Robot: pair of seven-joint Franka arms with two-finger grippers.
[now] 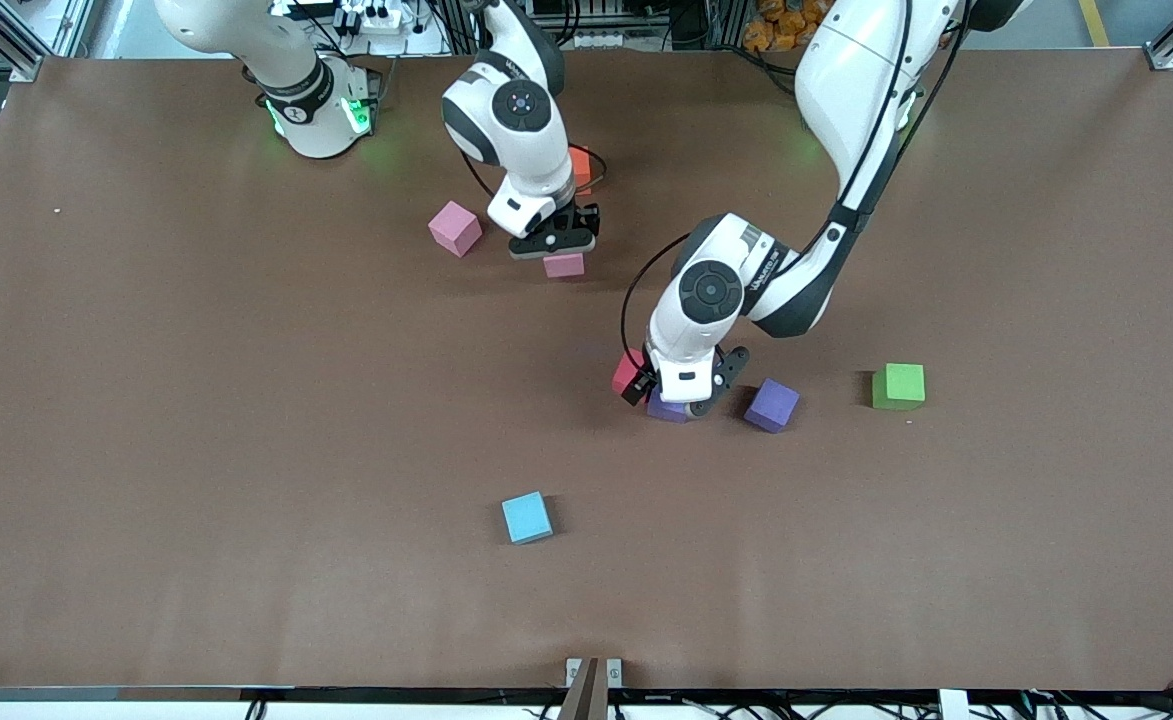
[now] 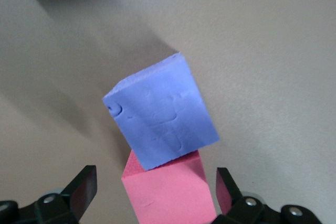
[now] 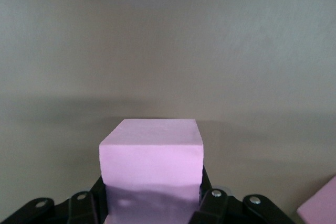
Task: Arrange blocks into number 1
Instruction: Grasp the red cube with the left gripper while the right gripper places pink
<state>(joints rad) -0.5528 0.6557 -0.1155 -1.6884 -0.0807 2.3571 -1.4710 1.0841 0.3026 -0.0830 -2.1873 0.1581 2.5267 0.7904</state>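
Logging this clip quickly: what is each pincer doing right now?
Left pincer: open over the red block and the purple block touching it.
Right pincer: shut on a pink block.

My right pincer (image 1: pixel 556 243) is raised and clamped tight. My left pincer (image 1: pixel 674 392) reaches down mid-tabletop, fingers (image 2: pixel 84 184) spread wide.

Orange block (image 1: pixel 580 167), mostly hidden by the right arm, near the bases. Pink block (image 1: pixel 455 228) skewed on the table; second pink block (image 1: pixel 564 265) clamped between right fingers. Red block (image 1: pixel 628 373) touching a purple block (image 1: pixel 665 408); another purple block (image 1: pixel 772 405) just beside.
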